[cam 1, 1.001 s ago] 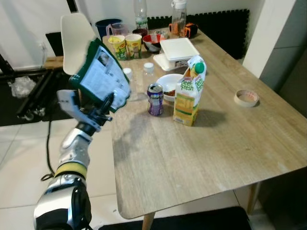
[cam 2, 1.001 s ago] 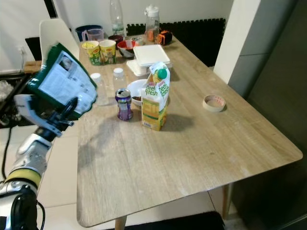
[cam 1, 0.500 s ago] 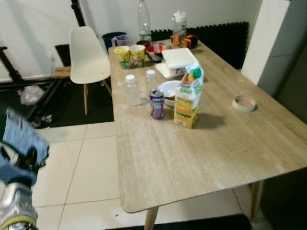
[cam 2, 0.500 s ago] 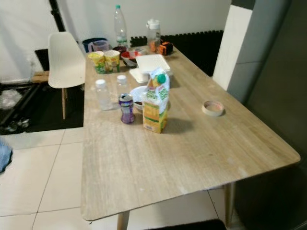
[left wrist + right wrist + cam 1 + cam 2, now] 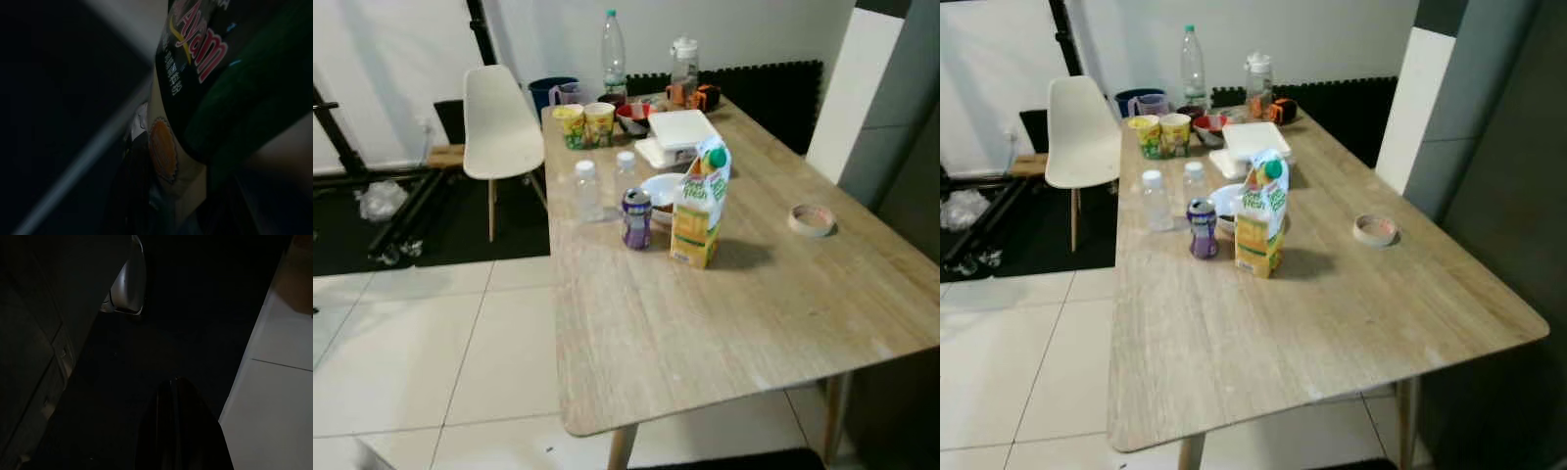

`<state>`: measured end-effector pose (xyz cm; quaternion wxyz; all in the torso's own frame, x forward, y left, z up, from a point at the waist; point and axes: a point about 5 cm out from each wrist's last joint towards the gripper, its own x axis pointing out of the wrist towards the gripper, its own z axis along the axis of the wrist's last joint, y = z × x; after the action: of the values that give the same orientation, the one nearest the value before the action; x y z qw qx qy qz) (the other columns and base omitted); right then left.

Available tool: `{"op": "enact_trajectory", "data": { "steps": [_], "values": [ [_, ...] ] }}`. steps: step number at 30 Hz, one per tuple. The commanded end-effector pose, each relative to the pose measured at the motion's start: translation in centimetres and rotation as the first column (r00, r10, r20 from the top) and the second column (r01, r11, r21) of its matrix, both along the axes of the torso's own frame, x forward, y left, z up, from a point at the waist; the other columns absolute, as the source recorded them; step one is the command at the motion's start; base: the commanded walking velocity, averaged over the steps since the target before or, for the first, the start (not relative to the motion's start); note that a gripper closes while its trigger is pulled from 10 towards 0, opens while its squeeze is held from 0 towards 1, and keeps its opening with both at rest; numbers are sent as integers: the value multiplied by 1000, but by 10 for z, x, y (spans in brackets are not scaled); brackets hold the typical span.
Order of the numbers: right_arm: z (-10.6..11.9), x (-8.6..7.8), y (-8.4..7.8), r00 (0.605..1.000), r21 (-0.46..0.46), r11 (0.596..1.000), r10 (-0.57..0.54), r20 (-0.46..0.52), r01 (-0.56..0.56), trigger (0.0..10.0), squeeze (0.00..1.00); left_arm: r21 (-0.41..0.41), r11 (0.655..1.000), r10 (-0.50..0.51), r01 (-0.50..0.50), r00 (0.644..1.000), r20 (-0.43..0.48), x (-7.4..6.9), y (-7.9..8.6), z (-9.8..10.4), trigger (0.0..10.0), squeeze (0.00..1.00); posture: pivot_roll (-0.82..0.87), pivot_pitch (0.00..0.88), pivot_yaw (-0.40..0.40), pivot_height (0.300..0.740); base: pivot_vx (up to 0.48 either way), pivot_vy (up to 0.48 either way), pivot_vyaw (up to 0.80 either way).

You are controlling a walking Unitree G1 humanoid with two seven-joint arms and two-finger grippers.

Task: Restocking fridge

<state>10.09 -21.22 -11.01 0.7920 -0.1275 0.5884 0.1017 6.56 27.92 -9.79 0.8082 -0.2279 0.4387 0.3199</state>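
Left tool [image 5: 161,196] dropped out of head view since a second ago, green printed packet [image 5: 205,83] clamped, carried low at side. Juice carton [image 5: 698,206], purple can [image 5: 636,217], small bottles [image 5: 586,190] left on table [image 5: 724,323]. Packet probably fridge-bound. Right tool [image 5: 176,431] idle, fingers pressed together.

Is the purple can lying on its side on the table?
No, the purple can stands upright on the table, beside the juice carton.
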Motion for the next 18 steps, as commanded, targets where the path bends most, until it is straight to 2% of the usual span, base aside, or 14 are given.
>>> {"op": "enact_trajectory", "data": {
  "steps": [1, 3, 5, 6, 7, 8, 9, 15, 18],
  "values": [
    [7, 31, 11, 995, 39, 999, 10, 103, -14, 10000, 0, -18, 995, -95, 94, 991, -98, -10, -17, -8, 10000, 0, -79, 0, 34, 740, 0, 0, 0],
    [8, 31, 11, 995, 36, 999, 24, 99, -28, 10000, 0, -64, 985, -166, 159, 978, -127, -12, -36, -14, 10000, 0, -78, 0, 25, 740, 0, 0, 0],
    [8, 31, 11, 995, 33, 999, 37, 97, -41, 10000, 0, -74, 979, -198, 190, 972, -126, -8, -41, -14, 10000, 0, -78, 0, 25, 740, 0, 0, 0],
    [8, 31, 11, 995, 33, 999, 40, 96, -43, 10000, 0, -73, 978, -204, 196, 971, -126, -7, -41, -14, 10000, 0, -78, 0, 25, 740, 0, 0, 0],
    [8, 31, 11, 994, 31, 999, 41, 96, -45, 10000, 0, -69, 972, -230, 224, 967, -111, 0, -41, -13, 10000, 0, -78, 0, 25, 740, 0, 0, 0],
    [8, 32, 9, 994, 26, 999, 40, 99, -42, 10000, 0, -50, 967, -253, 250, 964, -77, 13, -37, -10, 10000, 0, -78, 0, 25, 740, 0, 0, 0],
    [9, 33, 8, 994, 24, 999, 39, 100, -41, 10000, 0, -42, 966, -256, 254, 964, -70, 16, -36, -9, 10000, 0, -78, 0, 25, 740, 0, 0, 0],
    [9, 34, 7, 994, 21, 999, 37, 103, -39, 10000, 0, -16, 966, -258, 258, 964, -57, 27, -29, -5, 10000, 0, -84, 0, 25, 740, 0, 0, 0],
    [9, 34, 8, 994, 21, 999, 39, 102, -41, 10000, 0, 5, 961, -275, 276, 960, -45, 37, -24, -1, 10000, 0, -85, 0, 30, 740, 0, 0, 0]
  ]
}}
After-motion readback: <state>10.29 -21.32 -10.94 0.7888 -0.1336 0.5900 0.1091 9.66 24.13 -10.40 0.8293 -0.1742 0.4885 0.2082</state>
